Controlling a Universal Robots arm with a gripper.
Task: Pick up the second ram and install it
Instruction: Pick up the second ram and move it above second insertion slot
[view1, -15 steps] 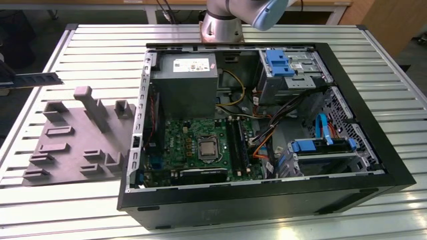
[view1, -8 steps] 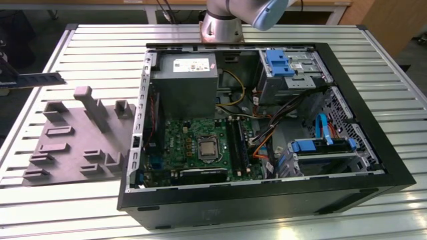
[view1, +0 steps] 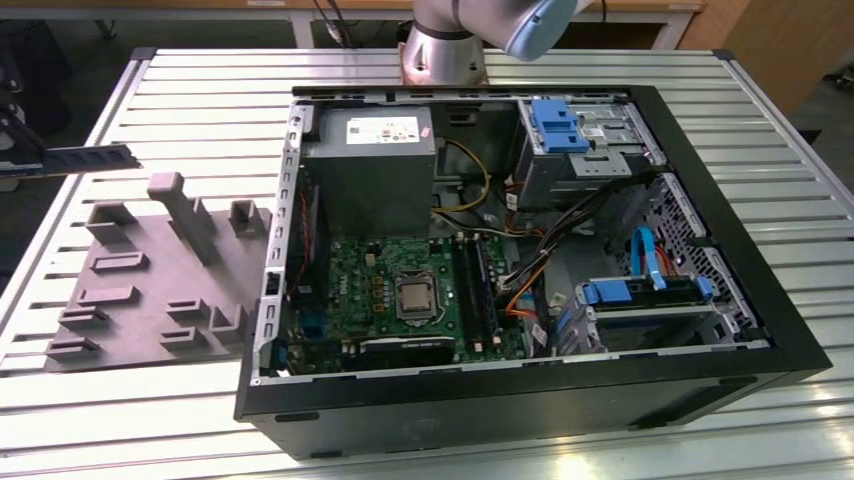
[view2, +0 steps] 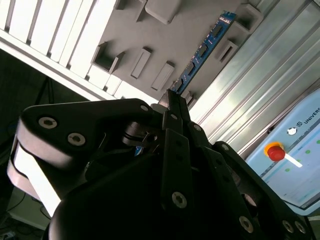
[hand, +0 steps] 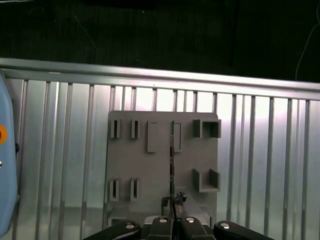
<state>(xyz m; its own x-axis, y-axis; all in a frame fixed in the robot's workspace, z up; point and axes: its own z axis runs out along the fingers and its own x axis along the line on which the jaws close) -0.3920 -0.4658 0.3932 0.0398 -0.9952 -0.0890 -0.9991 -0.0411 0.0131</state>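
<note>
The second ram (view1: 88, 158), where is it? (A)

Up in the air at the exterior view's left, held roughly level above the far end of the grey fixture (view1: 160, 285), over the slatted tabletop (view1: 174, 90). It is well apart from the open computer case (view1: 534, 410). (B)

And the gripper (view2: 172, 102)? (A)

Clamped on one end of the stick. In the second wrist view its dark fingers (view2: 176, 145) meet on it. The rest of the board runs out past them, a row of small chips on its blue-green face. (B)

Does it touch the fixture? (A)

It looks clear of it. In the first wrist view the stick is edge-on, a thin dark line over the fixture's pockets. (B)

And the case? (A)

It lies on its side with the panel off. The green motherboard (view1: 380, 290) is inside, with long black slots (view1: 474, 290) beside the processor (view1: 416, 297). I cannot tell whether any slot is filled. (B)

Anything else? (A)

A pale blue pendant (view2: 295, 170) with a red button (view2: 274, 151), next to the slats in the second wrist view. (B)
</note>
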